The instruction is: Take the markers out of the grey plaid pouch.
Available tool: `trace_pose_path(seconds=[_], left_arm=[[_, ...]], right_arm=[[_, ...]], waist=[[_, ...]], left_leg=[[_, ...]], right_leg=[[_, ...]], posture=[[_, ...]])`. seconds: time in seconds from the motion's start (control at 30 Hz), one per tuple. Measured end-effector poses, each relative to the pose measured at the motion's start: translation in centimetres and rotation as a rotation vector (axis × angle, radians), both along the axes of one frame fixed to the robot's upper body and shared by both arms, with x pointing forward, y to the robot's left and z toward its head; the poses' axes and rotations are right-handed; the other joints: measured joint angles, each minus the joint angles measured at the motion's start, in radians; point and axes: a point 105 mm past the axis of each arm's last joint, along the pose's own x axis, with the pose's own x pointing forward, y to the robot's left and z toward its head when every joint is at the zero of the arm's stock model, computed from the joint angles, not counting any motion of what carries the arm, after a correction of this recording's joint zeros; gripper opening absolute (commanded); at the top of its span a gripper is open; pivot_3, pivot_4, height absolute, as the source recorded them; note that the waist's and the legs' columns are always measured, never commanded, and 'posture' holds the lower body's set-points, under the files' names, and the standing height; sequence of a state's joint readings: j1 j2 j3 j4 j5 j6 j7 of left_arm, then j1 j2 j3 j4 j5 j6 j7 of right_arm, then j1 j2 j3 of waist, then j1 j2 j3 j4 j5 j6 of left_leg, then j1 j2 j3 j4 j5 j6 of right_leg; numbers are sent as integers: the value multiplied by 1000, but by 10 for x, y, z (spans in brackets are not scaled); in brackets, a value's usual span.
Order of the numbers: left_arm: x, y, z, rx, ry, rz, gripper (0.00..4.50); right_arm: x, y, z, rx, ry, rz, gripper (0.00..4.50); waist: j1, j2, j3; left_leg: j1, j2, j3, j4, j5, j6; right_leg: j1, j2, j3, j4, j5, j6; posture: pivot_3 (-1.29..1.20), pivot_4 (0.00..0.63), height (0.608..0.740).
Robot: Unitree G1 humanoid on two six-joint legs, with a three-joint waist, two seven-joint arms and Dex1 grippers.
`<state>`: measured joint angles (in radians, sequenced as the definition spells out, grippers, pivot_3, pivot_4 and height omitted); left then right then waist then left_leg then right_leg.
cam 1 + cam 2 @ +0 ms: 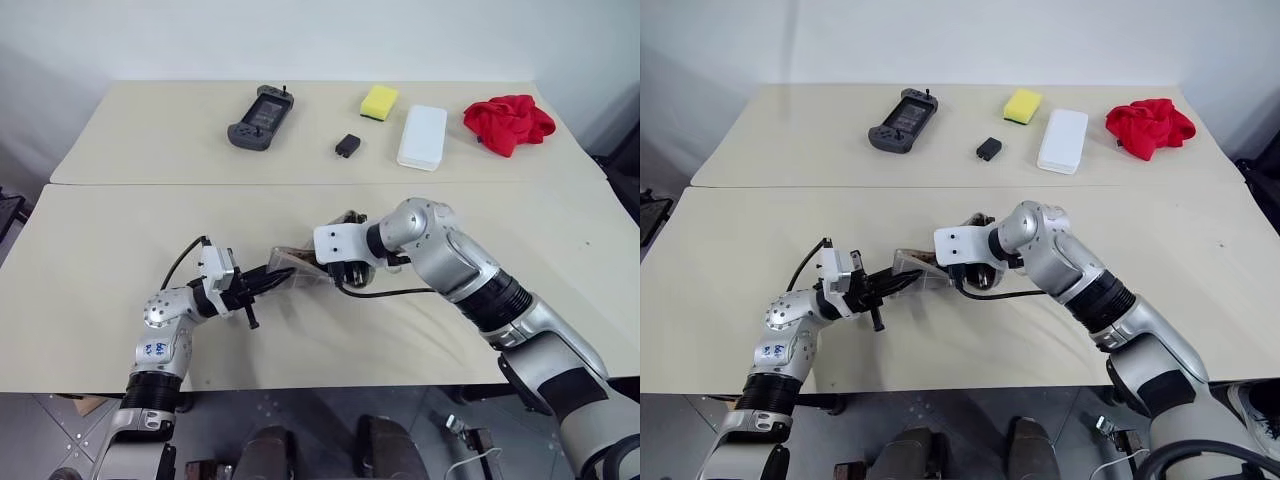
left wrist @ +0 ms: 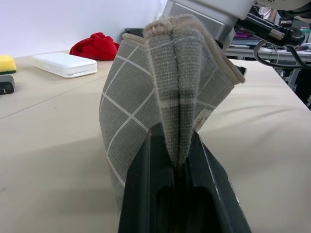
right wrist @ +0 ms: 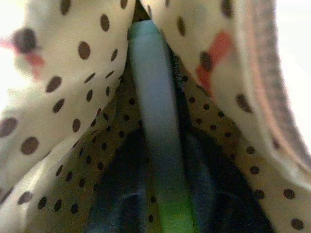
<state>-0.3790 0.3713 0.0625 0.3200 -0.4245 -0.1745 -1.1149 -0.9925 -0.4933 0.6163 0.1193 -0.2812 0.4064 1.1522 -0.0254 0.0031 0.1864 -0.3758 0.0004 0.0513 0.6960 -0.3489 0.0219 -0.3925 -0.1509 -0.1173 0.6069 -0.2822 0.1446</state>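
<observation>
The grey plaid pouch (image 1: 288,266) is held just above the near table, between my two hands. My left gripper (image 1: 262,283) is shut on one edge of it, and the left wrist view shows the folded plaid fabric (image 2: 146,92) pinched between the black fingers (image 2: 146,194). My right gripper (image 3: 160,160) points down into the pouch's open mouth, surrounded by the dotted lining (image 3: 73,97). A light green marker (image 3: 153,92) runs between its two dark fingers, which are still closing on it. From the head views the right hand (image 1: 345,255) covers the pouch's opening.
On the far table lie a grey game controller (image 1: 260,118), a small black block (image 1: 347,145), a yellow sponge (image 1: 379,101), a white box (image 1: 423,137) and a red cloth (image 1: 508,122). A seam (image 1: 150,183) separates the two tables.
</observation>
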Motion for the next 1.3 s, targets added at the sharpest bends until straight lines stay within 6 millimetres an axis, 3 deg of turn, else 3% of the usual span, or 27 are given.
trace_pose_path(seconds=[0.23, 0.47, 0.67, 0.8, 0.93, 1.07, 1.13, 1.2, 1.3], left_arm=[[-3, 2, 1, -6, 3, 13, 0], [-6, 5, 1, 4, 8, 20, 0], [-5, 6, 2, -4, 23, 33, 0], [-6, 6, 1, -12, 42, 28, 0], [-9, 3, 2, -20, 63, 1, 0], [-13, 0, 3, -36, 105, -48, 0], [-16, -7, 6, -47, 138, -101, 0], [-17, -10, 6, -40, 157, -136, 0], [-16, -18, 12, -26, 152, -189, 0]], right_arm=[[3, -15, 17, 65, -66, 30, 440], [-18, -32, 26, 174, -42, 202, 440], [-17, -43, 35, 258, -117, 275, 440], [-23, -51, 53, 402, -118, 276, 440], [-37, -61, 69, 606, -4, 249, 440], [-51, -76, 87, 930, 297, 128, 440], [-46, -107, 110, 1140, 428, -15, 440], [-49, -132, 123, 1195, 456, -97, 440], [-55, -153, 139, 1300, 497, -149, 440]], waist=[[-1, 0, 0], [0, 0, 0], [-1, 0, 0], [1, 0, 0], [7, 0, 0], [23, 0, 1], [32, 0, 1], [41, 0, 1], [46, 0, 1]], left_leg=[[0, 0, 0, -1, 0, 0], [0, 0, 1, -1, 0, 0], [0, 0, 1, -2, 0, 0], [0, 1, 0, -2, 0, 0], [0, 4, 0, -1, 0, 0], [0, 6, 0, -1, 0, 0], [-1, 6, -1, 0, 0, 1], [-1, 6, 0, 0, -1, 1], [-1, 6, 1, -1, -1, 1]], right_leg=[[0, 0, 0, -1, 0, 0], [0, 0, 0, -2, 0, 0], [0, 0, 0, -2, 0, 0], [0, 0, 0, -2, 0, 0], [0, 0, 0, -2, 0, 0], [0, 0, 0, -2, 0, -1], [1, -1, -1, -2, 1, -2], [1, 0, 0, -4, 1, -2], [0, 0, 0, -5, 1, -2]], posture=[[0, 150, 740], [0, 150, 740], [0, 150, 740], [0, 150, 740], [0, 150, 740], [0, 150, 740], [0, 150, 740], [0, 150, 740], [0, 150, 740]])
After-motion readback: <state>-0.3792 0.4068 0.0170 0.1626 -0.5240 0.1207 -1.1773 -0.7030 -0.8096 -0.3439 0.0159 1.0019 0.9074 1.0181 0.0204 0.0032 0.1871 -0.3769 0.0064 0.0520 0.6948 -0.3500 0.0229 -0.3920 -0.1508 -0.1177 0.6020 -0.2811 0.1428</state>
